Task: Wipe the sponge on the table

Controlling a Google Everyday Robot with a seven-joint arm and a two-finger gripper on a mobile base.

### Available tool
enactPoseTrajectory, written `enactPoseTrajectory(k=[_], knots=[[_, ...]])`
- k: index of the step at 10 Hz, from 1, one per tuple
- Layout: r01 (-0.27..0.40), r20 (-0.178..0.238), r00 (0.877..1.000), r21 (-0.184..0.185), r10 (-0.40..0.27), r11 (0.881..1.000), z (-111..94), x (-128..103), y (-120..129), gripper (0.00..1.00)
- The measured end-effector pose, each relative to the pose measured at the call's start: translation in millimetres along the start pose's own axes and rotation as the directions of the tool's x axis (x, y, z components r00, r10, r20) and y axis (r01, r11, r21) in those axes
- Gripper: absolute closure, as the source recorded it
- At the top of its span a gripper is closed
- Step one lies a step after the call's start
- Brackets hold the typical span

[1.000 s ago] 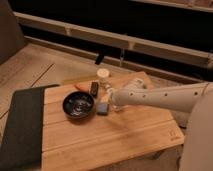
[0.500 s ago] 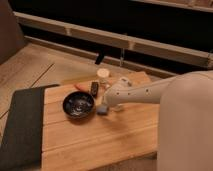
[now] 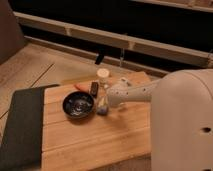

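The sponge [image 3: 102, 107], a small grey-blue block, stands on the plank top of the table [image 3: 100, 137], just right of the black bowl. My gripper [image 3: 107, 100] comes in from the right on a white arm [image 3: 142, 92], is partly open and is a little above the wood. The top of the sponge is hidden by the gripper.
A black bowl [image 3: 78, 105] sits left of the sponge. Behind them are a small black rectangular object [image 3: 94, 88], an orange item [image 3: 81, 86] and a white cup [image 3: 103, 75]. A dark grey mat [image 3: 20, 125] covers the table's left side. My bulky white arm housing [image 3: 182, 122] fills the right.
The arm's white housing has swung closer and fills more of the right side. The gripper has come down toward the table; the sponge has stayed in place.
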State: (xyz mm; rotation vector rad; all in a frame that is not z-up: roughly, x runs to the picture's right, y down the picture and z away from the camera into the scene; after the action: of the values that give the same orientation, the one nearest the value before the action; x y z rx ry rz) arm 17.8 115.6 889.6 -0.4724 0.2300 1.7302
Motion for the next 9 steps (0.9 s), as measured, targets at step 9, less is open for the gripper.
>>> enactPoseTrajectory(k=[9], knots=[[-0.011,-0.018,1.000,0.005,0.011,1.000,17,0,2,0.59]])
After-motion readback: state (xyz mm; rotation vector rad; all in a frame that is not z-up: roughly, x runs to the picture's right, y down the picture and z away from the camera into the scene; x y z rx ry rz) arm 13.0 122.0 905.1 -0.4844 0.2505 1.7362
